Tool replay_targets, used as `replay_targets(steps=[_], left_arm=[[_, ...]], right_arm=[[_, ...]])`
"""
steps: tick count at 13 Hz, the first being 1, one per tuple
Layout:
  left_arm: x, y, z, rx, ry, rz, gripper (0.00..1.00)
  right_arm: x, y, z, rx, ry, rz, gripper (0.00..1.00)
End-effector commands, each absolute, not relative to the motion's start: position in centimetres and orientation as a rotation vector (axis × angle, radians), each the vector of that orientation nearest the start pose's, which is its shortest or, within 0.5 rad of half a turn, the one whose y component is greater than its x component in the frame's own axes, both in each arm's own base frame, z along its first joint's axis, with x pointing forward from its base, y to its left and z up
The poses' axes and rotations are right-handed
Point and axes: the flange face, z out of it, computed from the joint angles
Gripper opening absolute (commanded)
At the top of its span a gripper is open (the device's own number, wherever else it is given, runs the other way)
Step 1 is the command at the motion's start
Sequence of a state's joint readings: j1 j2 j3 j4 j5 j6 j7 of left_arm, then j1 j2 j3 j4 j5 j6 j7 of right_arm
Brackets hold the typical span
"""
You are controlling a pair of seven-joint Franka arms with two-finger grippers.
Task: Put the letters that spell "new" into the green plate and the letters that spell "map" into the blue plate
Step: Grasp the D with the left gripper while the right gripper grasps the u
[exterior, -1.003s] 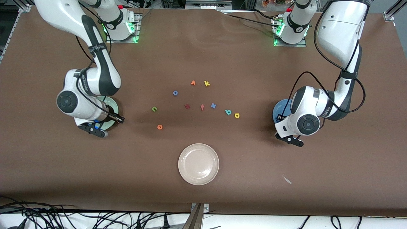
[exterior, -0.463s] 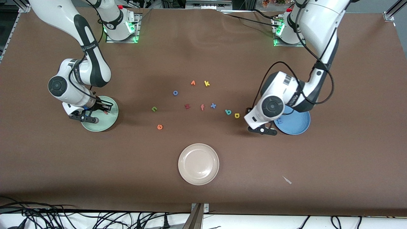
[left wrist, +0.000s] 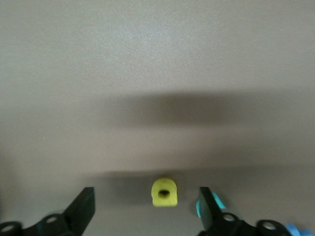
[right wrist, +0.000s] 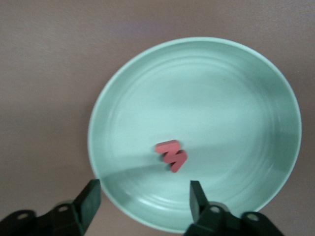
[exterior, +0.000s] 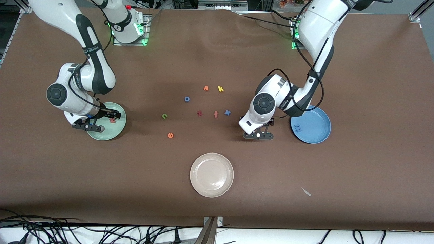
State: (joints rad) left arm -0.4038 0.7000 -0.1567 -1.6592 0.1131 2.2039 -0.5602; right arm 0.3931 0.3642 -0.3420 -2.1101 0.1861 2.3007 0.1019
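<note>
Green plate [exterior: 119, 130] at right arm's end already has the salmon-red "w" [right wrist: 172, 155] lying flat in it, long axis diagonal across the plate; right gripper [right wrist: 145, 196] hangs over it, jaws wide, empty. Blue plate [exterior: 317, 134] holds the blue "m" [exterior: 298, 128]. Left gripper [left wrist: 147, 209] over the yellow "D" [left wrist: 164, 192] on the table, jaws wide astride it, teal "p" [left wrist: 216, 202] just beside; next prob. lower & pinch the "D".

we count three plates: one green plate [exterior: 101, 134], one blue plate [exterior: 318, 132], one beige plate [exterior: 212, 194]. we count twelve foam letters [exterior: 199, 113].
</note>
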Motion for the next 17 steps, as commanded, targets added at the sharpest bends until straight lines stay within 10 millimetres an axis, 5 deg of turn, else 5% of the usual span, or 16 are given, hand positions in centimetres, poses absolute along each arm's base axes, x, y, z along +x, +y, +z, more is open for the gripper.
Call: replay_targets(steps=[1,5,10,12,14,17], left_arm=[[57.1,-33.8,17.9,-3.071,0.073,0.223,0.68],[56.2,-34.9,17.4,-3.08,0.105,0.251,0.68],[56.0,-34.8,17.2,-3.075,0.108,0.261,0.67],[55.8,-34.6,16.7,-3.07,0.104,0.276,0.25],[55.7,-34.7,16.8,-3.071,0.106,0.274,0.02],[56.7,-34.2,18.9,-3.079,0.091,0.241,0.0]], right_arm=[[56.3,8.2,25.3,-3.089,0.378,0.238,1.0],[55.5,15.1,24.7,-3.052,0.505,0.193,1.0],[54.4,21.4,21.2,-3.005,0.71,0.101,1.0],[54.0,23.5,20.5,-2.976,0.84,0.095,1.0],[53.5,24.9,20.1,-2.959,0.919,0.102,1.0],[53.3,25.0,18.8,-2.964,0.937,0.114,1.0]])
